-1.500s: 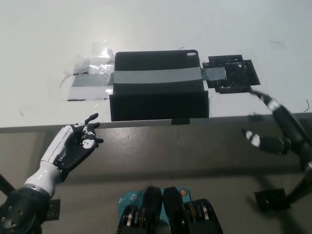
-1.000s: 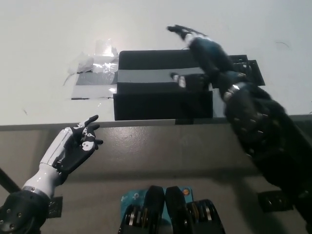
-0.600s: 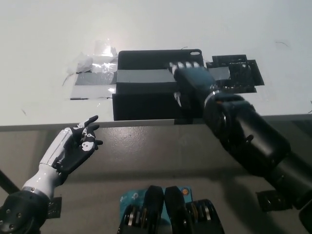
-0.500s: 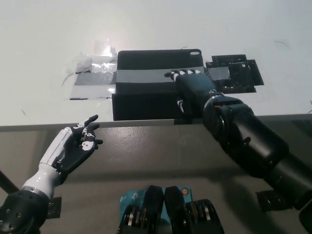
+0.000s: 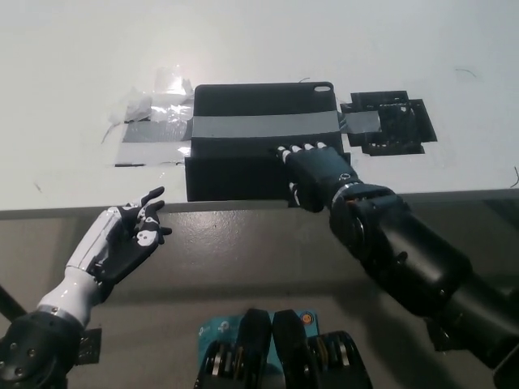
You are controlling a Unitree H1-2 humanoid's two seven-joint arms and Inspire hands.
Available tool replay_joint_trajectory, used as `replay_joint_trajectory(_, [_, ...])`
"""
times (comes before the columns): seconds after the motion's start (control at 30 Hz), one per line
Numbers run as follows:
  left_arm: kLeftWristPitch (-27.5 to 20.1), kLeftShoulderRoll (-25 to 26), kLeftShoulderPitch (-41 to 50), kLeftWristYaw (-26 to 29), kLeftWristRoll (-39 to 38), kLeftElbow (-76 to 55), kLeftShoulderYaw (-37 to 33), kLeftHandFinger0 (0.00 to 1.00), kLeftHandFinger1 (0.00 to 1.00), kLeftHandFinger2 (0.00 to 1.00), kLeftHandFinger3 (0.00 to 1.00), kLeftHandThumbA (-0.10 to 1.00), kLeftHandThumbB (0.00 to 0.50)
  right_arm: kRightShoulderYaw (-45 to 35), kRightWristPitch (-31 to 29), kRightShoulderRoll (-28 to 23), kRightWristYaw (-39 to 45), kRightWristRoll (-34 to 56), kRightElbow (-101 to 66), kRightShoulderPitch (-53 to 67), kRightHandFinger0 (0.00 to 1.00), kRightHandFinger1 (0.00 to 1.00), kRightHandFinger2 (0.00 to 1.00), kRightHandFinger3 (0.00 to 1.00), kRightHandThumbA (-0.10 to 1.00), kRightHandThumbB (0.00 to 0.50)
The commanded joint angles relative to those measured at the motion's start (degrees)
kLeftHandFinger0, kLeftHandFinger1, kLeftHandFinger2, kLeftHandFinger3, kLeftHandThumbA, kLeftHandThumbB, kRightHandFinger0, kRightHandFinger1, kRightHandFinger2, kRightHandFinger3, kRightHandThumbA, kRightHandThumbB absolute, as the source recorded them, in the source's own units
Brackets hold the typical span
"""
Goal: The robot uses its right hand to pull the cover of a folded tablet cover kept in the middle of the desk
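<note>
Hand on cover, pull step in hand.
Your right hand (image 5: pixel 315 172) lies spread, fingers flat on the front flap of the tablet cover (image 5: pixel 263 146), which sits mid-desk (image 5: pixel 73 73) at the near edge. Next, you hook that flap and draw toward 6 o'clock. Left hand (image 5: pixel 122 239) idles open at 8 o'clock.

— What carries it all?
— A white desk (image 5: pixel 73 73), its front edge running across the lower middle.
— And lying on it?
— A black folded tablet cover (image 5: pixel 263 142) near that edge, a grey tape band (image 5: pixel 259 126) across it. Clear crumpled tape (image 5: pixel 150 121) lies at its left, black tape patches (image 5: pixel 389 126) at its right.
</note>
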Motion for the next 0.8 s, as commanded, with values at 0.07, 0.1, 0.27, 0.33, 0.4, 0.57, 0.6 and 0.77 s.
replay_joint_trajectory(0.07, [-0.6, 1.1, -1.8, -0.4, -0.3, -0.7, 0.8, 0.76, 0.97, 1.00, 1.00, 1.00, 0.222, -2.0, -1.1, -1.5, 6.2, 1.5, -6.2, 1.1, 1.00, 1.00, 1.00, 1.00, 0.34, 0.500])
replay_joint_trajectory(0.1, [-0.5, 1.2, -1.8, -0.6, -0.5, -0.8, 0.8, 0.77, 0.97, 1.00, 1.00, 1.00, 0.226, -2.0, -0.1, -2.7, 8.2, 1.5, -7.8, 1.6, 1.00, 1.00, 1.00, 1.00, 0.33, 0.500])
replay_joint_trajectory(0.27, [-0.6, 1.1, -1.7, -0.6, -0.8, -0.7, 1.0, 0.77, 0.96, 1.00, 1.00, 1.00, 0.230, -5.4, 0.6, -3.5, 9.2, 4.2, -8.6, 4.4, 1.00, 1.00, 1.00, 1.00, 0.27, 0.500])
replay_joint_trajectory(0.33, [-0.7, 1.4, -1.7, -0.9, -0.7, -0.7, 0.8, 0.77, 0.97, 1.00, 1.00, 1.00, 0.225, -6.3, 0.1, -3.4, 8.5, 4.0, -8.3, 5.7, 1.00, 1.00, 1.00, 1.00, 0.31, 0.500])
replay_joint_trajectory(0.4, [-0.6, 1.4, -2.5, -0.9, -0.6, -0.4, 0.7, 0.77, 0.97, 1.00, 1.00, 1.00, 0.230, -7.2, -0.1, -3.5, 8.4, 3.9, -8.4, 6.4, 1.00, 1.00, 1.00, 1.00, 0.36, 0.500])
replay_joint_trajectory(0.57, [-1.3, 1.6, -3.7, -0.7, -0.1, 0.1, 0.6, 0.76, 0.95, 1.00, 1.00, 1.00, 0.225, -9.2, 0.5, -2.9, 8.6, 4.5, -8.1, 6.9, 1.00, 1.00, 1.00, 1.00, 0.42, 0.500])
replay_joint_trajectory(0.6, [-0.9, 1.4, -3.7, -0.5, 0.0, 0.0, 0.7, 0.75, 0.95, 1.00, 1.00, 1.00, 0.228, -9.9, -0.5, -2.6, 7.8, 5.0, -7.2, 7.0, 1.00, 1.00, 1.00, 1.00, 0.44, 0.500])
replay_joint_trajectory(0.77, [-0.6, 1.4, -4.3, -0.6, -0.1, 0.4, 0.7, 0.75, 0.95, 1.00, 1.00, 1.00, 0.236, -12.9, 0.7, -1.1, 8.1, 7.2, -6.5, 7.4, 1.00, 1.00, 1.00, 1.00, 0.46, 0.500])
